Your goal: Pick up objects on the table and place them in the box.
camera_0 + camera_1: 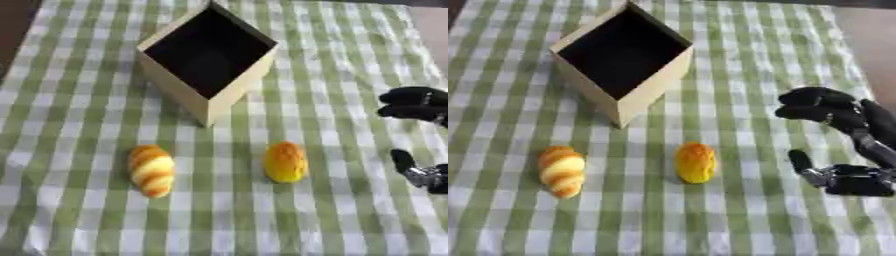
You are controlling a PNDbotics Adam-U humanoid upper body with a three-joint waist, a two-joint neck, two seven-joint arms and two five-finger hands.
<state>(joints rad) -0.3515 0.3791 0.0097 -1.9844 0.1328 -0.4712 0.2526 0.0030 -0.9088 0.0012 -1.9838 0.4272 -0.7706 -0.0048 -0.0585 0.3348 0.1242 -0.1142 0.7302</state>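
Observation:
A tan box [175, 80] with a dark open inside stands at the back middle of the checked cloth. A striped orange and cream croissant-shaped thing [151, 170] lies at the front left. A yellow-orange oval thing [696, 162] lies at the front middle. My right hand [846, 145] hovers to the right of the oval thing, apart from it, with fingers spread above and the thumb below and nothing between them. My left hand shows in neither view.
A green and white checked cloth [87, 110] covers the table. Bare tabletop [877, 45] shows past the cloth's right edge, and a dark strip at the far left corner.

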